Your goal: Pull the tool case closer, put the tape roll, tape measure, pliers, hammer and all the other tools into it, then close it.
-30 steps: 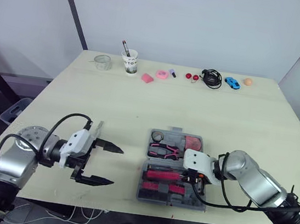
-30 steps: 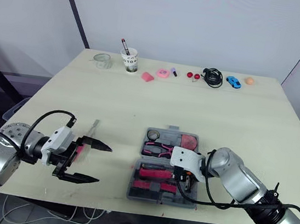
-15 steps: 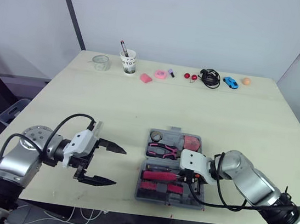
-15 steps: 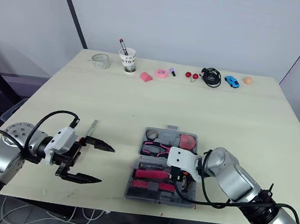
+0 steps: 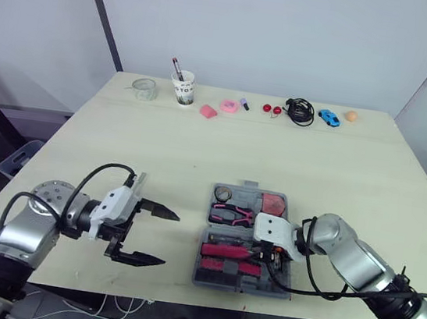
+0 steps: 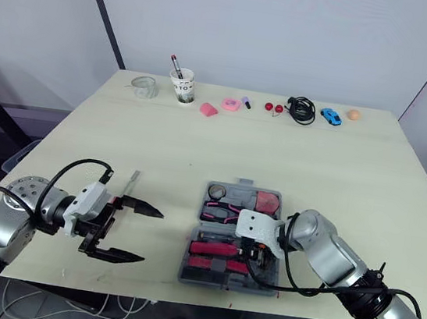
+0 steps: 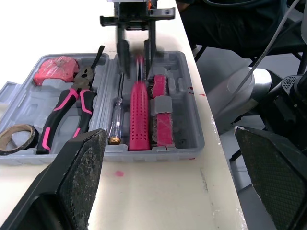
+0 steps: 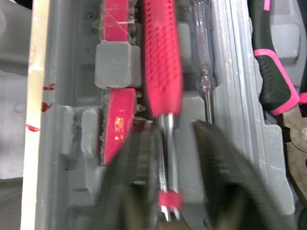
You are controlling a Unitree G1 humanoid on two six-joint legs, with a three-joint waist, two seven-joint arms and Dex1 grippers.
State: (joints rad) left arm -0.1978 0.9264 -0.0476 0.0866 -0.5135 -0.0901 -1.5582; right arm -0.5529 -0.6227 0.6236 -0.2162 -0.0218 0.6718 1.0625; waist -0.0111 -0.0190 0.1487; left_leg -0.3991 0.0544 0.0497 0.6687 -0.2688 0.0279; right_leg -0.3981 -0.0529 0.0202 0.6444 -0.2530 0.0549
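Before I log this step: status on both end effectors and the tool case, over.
Left end effector open, beside the tool case. Right end effector open, straddling the hammer inside. Case unclosed.

Tool case (image 5: 206,231) at table's (image 5: 200,142) front edge, pliers (image 5: 231,215) and tape roll (image 5: 223,193) inside, cup (image 5: 183,87) far behind

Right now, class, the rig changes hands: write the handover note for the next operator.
Left gripper: open, holding nothing, above the table to the left of the tool case.
Right gripper: open, low inside the case, fingers either side of the hammer shaft.
In the open case: tape roll, tape measure, pliers, screwdriver, hammer.
Done: case sits near the front edge, those tools packed.
Left: lift the right gripper clear, pack the red-handled tool still on the table by the left gripper, close the case.
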